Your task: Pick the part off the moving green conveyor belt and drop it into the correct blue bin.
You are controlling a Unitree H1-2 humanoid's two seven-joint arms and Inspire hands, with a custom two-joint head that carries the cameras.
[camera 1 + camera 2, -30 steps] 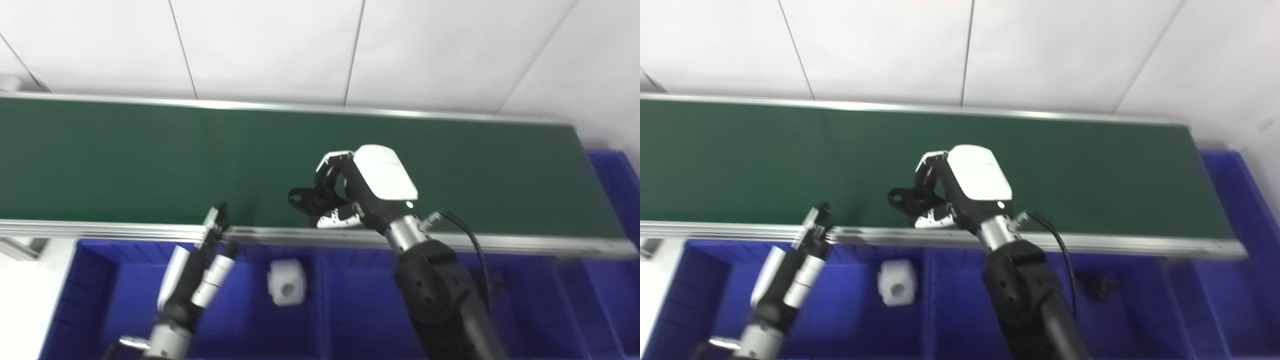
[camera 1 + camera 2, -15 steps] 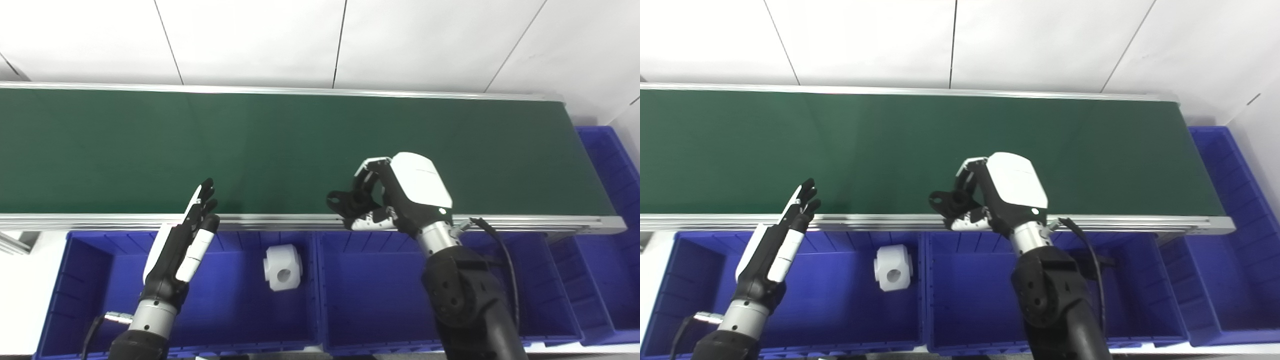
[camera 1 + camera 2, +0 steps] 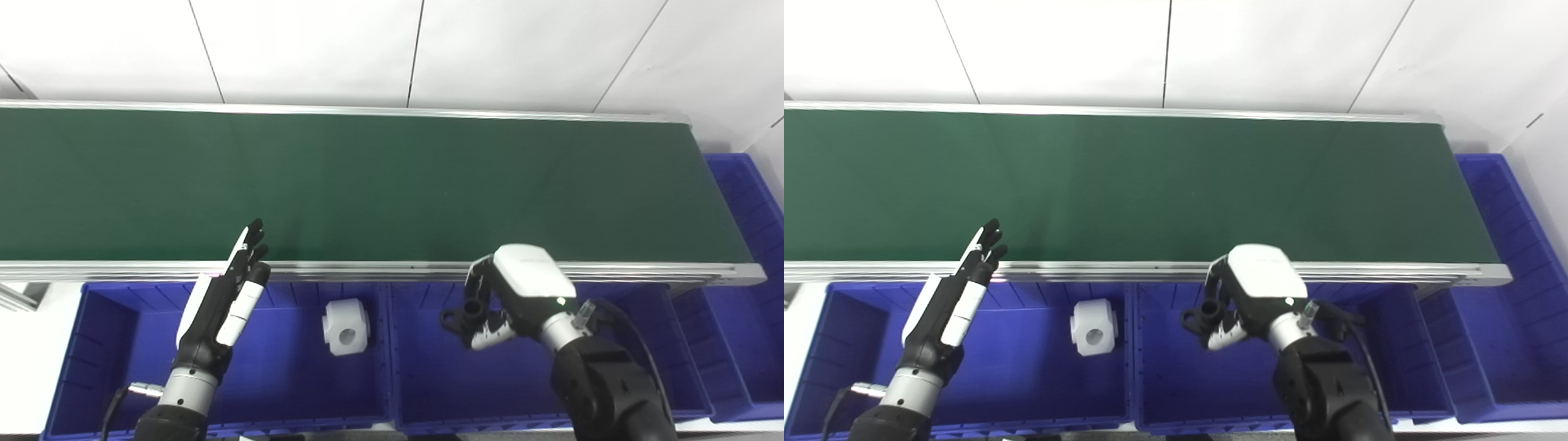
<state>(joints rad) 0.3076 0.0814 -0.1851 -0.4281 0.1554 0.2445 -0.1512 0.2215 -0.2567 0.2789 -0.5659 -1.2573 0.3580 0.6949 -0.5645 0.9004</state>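
Observation:
My right hand [image 3: 511, 297] is shut on a small black part [image 3: 460, 313] with ring-shaped ends. It holds the part above the middle blue bin [image 3: 429, 373], just in front of the green conveyor belt [image 3: 367, 184]; the part also shows in the right eye view [image 3: 1200, 317]. My left hand [image 3: 229, 294] is open and empty, fingers straight, above the left blue bin [image 3: 122, 343] near the belt's front rail. No part lies on the belt.
A white block with a round hole [image 3: 345, 326] lies in the left bin. Another black piece [image 3: 1338, 326] lies in the middle bin. A further blue bin [image 3: 750, 202] stands at the belt's right end.
My right hand has moved with the black part from over the belt's front edge down toward me, over the middle bin. The camera settled after shifting. The left hand has held still.

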